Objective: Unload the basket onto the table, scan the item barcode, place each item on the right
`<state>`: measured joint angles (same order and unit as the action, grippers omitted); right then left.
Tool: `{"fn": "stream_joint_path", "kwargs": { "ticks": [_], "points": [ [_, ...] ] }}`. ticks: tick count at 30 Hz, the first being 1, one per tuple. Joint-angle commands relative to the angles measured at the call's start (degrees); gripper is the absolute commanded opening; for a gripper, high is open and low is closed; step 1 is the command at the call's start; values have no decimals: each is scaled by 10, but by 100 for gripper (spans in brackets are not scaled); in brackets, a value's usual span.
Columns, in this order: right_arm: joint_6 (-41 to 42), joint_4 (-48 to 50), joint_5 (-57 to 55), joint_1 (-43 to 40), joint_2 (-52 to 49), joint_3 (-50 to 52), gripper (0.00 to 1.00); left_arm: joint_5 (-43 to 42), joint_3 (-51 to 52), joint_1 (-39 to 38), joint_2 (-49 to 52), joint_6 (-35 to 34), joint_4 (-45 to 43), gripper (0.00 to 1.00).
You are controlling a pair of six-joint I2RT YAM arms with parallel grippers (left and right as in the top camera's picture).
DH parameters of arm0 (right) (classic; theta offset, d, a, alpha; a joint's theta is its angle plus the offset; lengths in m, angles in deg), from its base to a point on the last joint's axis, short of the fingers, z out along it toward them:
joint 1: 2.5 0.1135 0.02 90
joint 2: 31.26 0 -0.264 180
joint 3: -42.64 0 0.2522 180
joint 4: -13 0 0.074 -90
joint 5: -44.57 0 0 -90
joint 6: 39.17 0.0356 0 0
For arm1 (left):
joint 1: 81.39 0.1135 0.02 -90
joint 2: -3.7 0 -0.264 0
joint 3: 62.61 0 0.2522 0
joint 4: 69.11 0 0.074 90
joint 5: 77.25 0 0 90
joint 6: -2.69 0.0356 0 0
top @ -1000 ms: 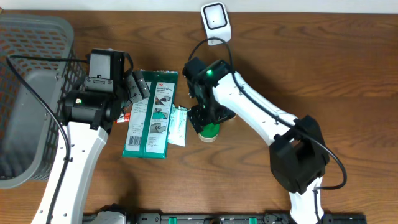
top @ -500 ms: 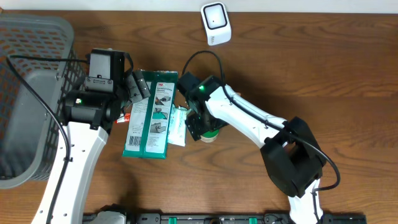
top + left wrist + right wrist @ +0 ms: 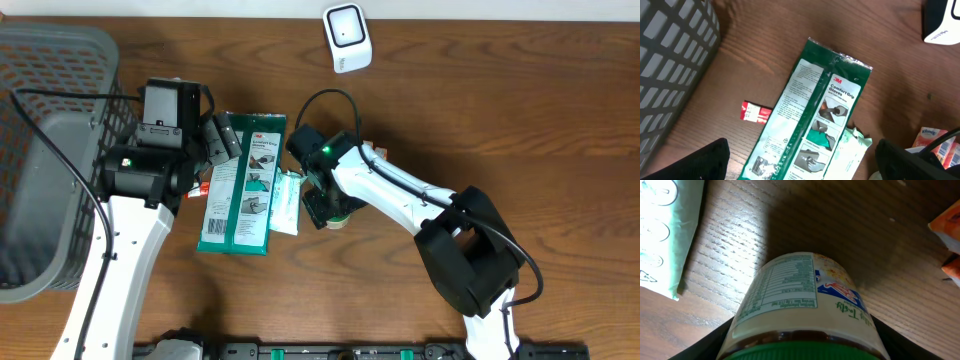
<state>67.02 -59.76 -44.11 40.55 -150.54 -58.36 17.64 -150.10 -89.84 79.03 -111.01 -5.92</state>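
Observation:
The item is a jar (image 3: 800,305) with a green lid and a white printed label, standing upright on the wood table. My right gripper (image 3: 802,350) comes down over it, a black finger on each side of the lid, still closing. From overhead the right gripper (image 3: 325,205) covers most of the jar (image 3: 338,218), just right of the packages. The white barcode scanner (image 3: 346,37) stands at the table's far edge. My left gripper (image 3: 802,165) hangs open above a green glove package (image 3: 810,110), holding nothing.
A grey mesh basket (image 3: 50,60) fills the left side. The glove package (image 3: 243,185) and a pale wipes pack (image 3: 287,203) lie left of the jar. A small red item (image 3: 755,112) lies beside the package. An orange packet (image 3: 950,240) lies right of the jar.
The right arm has lowered over the jar, and its fingers have narrowed toward the jar's sides. The left arm and the packages have not moved.

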Motion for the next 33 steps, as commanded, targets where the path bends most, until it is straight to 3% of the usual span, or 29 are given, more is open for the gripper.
{"fn": "stream_joint_path", "kwargs": {
  "ticks": [1, 8, 13, 24, 33],
  "points": [
    [5, 4, -7, 5, 14, 3, 64, 7, -7, 1, -1, 9, 0, 93],
    [0, 14, -19, 5, 14, 3, 67, 7, -7, 1, -1, 9, 0, 93],
    [-59, 14, -19, 6, 14, 3, 70, 7, -7, 1, -1, 9, 0, 93],
    [-104, 16, -19, 5, 14, 3, 75, 7, -7, 1, -1, 9, 0, 93],
    [-105, 14, -19, 5, 14, 1, 60, 7, -7, 1, -1, 9, 0, 93]
  ]
}}
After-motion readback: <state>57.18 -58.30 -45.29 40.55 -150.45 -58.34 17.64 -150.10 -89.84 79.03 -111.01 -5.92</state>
